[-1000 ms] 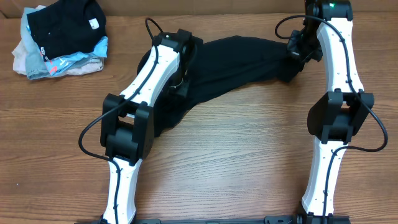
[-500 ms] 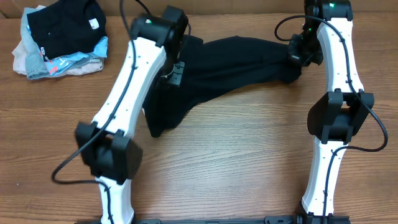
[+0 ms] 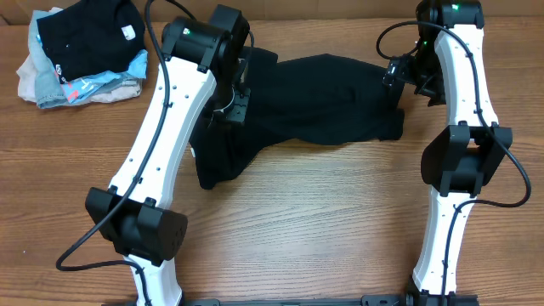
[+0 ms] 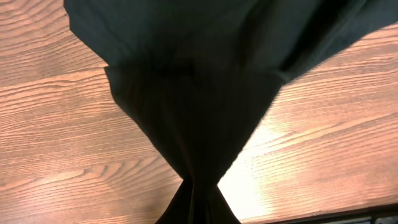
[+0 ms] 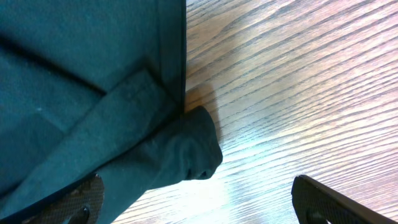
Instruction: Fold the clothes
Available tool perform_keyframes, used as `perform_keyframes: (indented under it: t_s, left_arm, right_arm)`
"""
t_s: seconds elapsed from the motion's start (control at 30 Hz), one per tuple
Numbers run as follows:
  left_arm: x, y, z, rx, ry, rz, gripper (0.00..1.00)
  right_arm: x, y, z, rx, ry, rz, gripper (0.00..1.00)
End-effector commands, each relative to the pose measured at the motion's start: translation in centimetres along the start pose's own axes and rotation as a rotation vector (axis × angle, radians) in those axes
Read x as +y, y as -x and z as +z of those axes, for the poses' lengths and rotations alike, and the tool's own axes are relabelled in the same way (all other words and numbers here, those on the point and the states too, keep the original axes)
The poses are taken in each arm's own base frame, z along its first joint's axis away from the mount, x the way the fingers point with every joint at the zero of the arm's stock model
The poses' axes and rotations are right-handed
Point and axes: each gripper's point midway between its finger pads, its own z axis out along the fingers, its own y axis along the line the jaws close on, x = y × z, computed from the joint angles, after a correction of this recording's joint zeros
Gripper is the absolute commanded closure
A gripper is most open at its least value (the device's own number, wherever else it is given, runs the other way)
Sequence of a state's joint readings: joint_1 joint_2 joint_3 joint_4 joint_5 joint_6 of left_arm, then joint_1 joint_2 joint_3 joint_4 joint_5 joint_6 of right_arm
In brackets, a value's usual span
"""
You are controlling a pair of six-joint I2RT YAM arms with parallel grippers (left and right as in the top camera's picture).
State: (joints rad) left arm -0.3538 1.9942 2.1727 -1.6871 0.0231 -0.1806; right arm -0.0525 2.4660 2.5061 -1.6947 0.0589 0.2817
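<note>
While the pile of other garments [image 3: 51, 81] lies farthest left, my left gripper [image 3: 236, 106], just right of it, is clamped on a gathered fold of the black T-shirt [image 3: 331, 93], which stretches on rightward. Farthest from the pile, my right gripper [image 3: 393, 75] has its fingers wide apart at the T-shirt's end, holding nothing.

Bright even light, glare on table [image 4: 267, 149]

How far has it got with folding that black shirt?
Early days. Done: no neat fold shows; the black T-shirt lies bunched across the table. In hand: the left gripper pinches its fabric; the right gripper stands open at a corner. Left: flattening and every fold.
</note>
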Motion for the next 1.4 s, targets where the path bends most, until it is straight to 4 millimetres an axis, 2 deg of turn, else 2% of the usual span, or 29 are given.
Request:
perform_keyframes:
  t_s: [0.0, 0.17, 0.33, 0.5, 0.57, 0.7, 0.8, 1.03, 1.1, 1.23, 1.37]
  left_arm:
    - [-0.7, -0.4, -1.3, -0.031, -0.032, 0.010, 0.96]
    - [-0.7, -0.4, -1.3, -0.031, -0.033, 0.009, 0.96]
    - [-0.7, -0.4, -1.3, -0.031, -0.032, 0.010, 0.96]
    - [-0.6, -0.4, -1.3, -0.032, -0.027, 0.010, 0.95]
    - [-0.6, -0.4, -1.3, -0.032, -0.025, 0.010, 0.95]
    - [-0.6, -0.4, -1.3, -0.032, -0.025, 0.010, 0.94]
    - [-0.6, -0.3, -1.3, -0.034, -0.025, 0.010, 0.93]
    - [-0.6, -0.3, -1.3, -0.033, -0.025, 0.010, 0.93]
    - [-0.5, -0.3, -1.3, -0.033, -0.023, 0.009, 0.93]
    - [-0.1, -0.2, -1.3, -0.038, 0.001, 0.008, 0.92]
    - [-0.1, -0.2, -1.3, -0.039, 0.000, 0.008, 0.92]
  right_arm:
    - [-0.3, 0.7, -1.1, -0.041, 0.008, -0.001, 0.00]
    - [0.3, 0.9, -0.1, -0.035, 0.032, -0.017, 0.00]
    - [1.8, 1.3, 2.9, -0.023, 0.091, -0.096, 0.01]
    - [2.1, 1.9, 5.1, -0.041, 0.095, -0.139, 0.11]
    - [2.3, 2.1, 5.8, -0.051, 0.097, -0.182, 0.12]
    - [2.4, 1.7, 7.1, -0.036, 0.099, -0.278, 0.12]
    - [3.1, 1.1, 7.9, -0.020, 0.136, -0.316, 0.17]
    - [3.5, 1.0, 9.7, -0.023, 0.152, -0.318, 0.21]
    - [3.4, 1.0, 9.8, -0.023, 0.151, -0.318, 0.32]
    - [3.4, 1.2, 9.6, -0.029, 0.148, -0.316, 0.67]
    - [2.9, 1.6, 9.0, -0.038, 0.125, -0.294, 0.87]
